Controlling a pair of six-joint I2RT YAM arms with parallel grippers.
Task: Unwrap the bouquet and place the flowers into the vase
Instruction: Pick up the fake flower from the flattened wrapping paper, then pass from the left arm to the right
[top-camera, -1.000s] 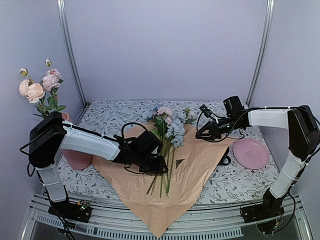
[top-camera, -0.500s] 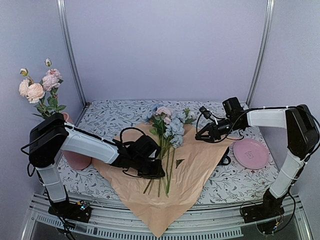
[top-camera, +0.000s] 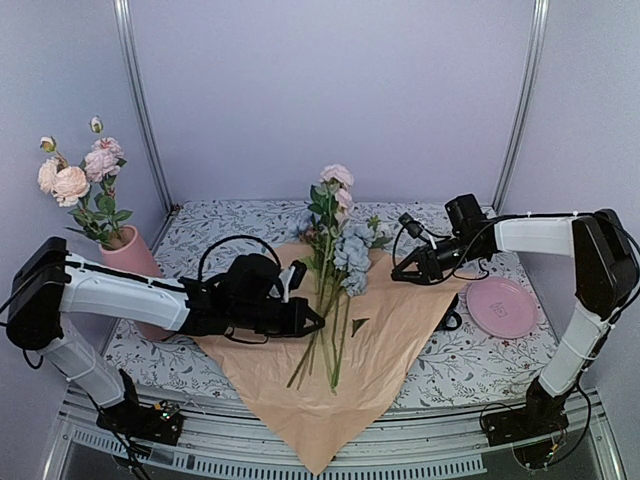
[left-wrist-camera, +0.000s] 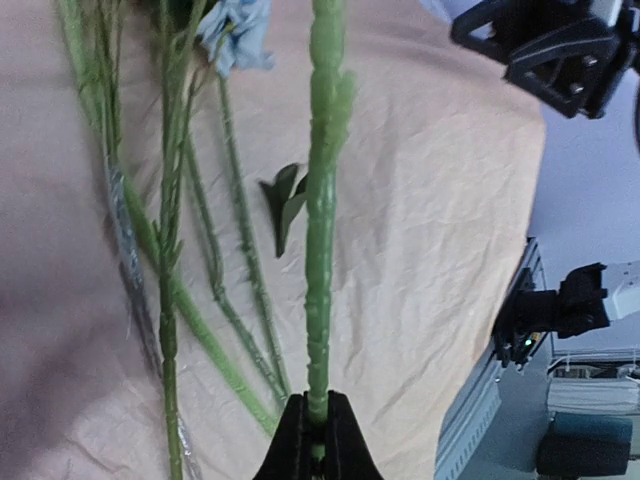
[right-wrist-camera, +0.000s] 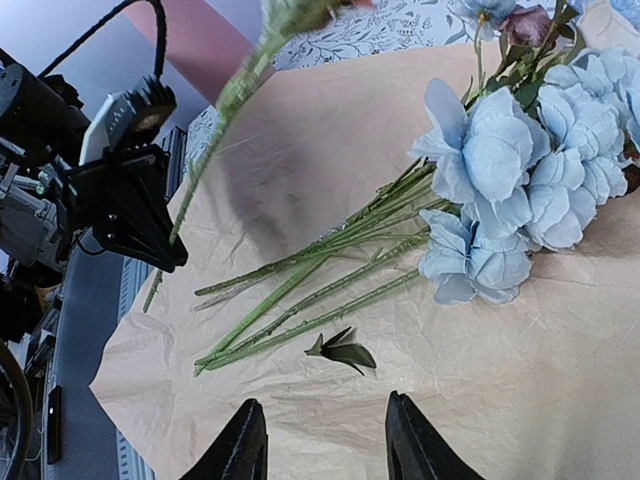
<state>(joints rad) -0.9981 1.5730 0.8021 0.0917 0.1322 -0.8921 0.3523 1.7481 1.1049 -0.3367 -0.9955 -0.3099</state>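
The bouquet is unwrapped: its peach paper (top-camera: 390, 340) lies spread flat, with blue flowers (top-camera: 350, 258) and several green stems (top-camera: 330, 345) resting on it. My left gripper (top-camera: 312, 321) is shut on one pink flower's stem (left-wrist-camera: 325, 200), low on the stem. That stem is lifted off the paper, with its bloom (top-camera: 337, 176) up high. The pink vase (top-camera: 130, 262) stands at the far left and holds pink flowers (top-camera: 72, 178). My right gripper (top-camera: 400, 272) hangs open and empty over the paper's right side. In its wrist view, blue blooms (right-wrist-camera: 510, 170) and stems (right-wrist-camera: 320, 280) lie ahead of it.
A flat pink plate (top-camera: 500, 307) lies to the right of the paper. A dark object (top-camera: 451, 319) sits at the paper's right edge. A loose leaf (right-wrist-camera: 343, 351) lies on the paper near the stems. Metal frame posts (top-camera: 140, 110) stand at the back corners.
My left gripper has shut on the pink flower's stem and lifted it; the bloom now stands high above the others. The right arm has not moved.
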